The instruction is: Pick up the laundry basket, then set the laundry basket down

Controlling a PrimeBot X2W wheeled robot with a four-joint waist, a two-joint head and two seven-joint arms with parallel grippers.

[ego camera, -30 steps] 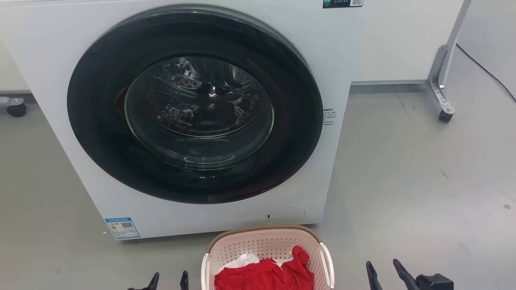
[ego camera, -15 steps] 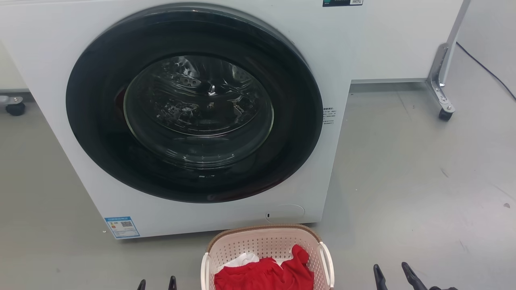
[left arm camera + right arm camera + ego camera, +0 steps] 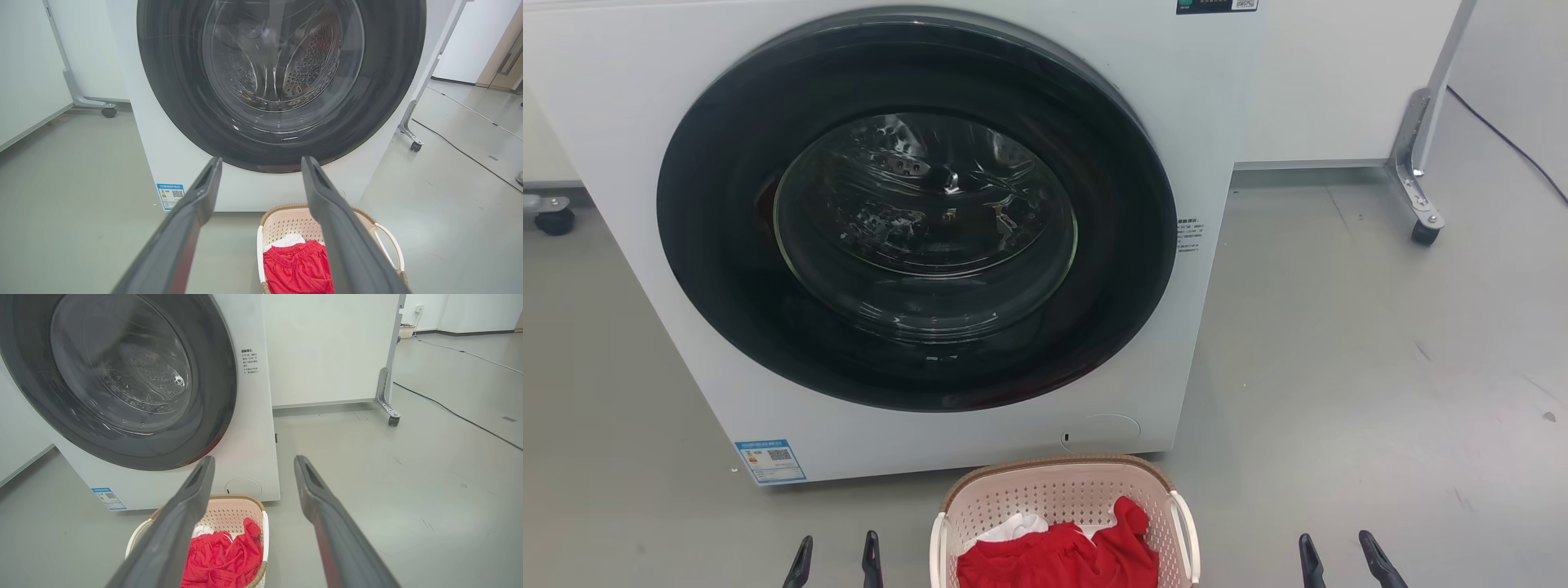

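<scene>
Left hand (image 3: 835, 563) and right hand (image 3: 1342, 562) wide, empty, lower frame; right has risen slightly. Pickup unstarted.

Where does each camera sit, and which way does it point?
Head view: on the head, looking forward and down at the washer and laundry basket; the left end effector and right end effector peek in at the bottom.
Left wrist view: on the left wrist, looking along its two spread fingers at the washer; basket lower right.
Right wrist view: on the right wrist, along its spread fingers; washer left, basket lower left.
Shared: all three show the basket of red cloth.
</scene>
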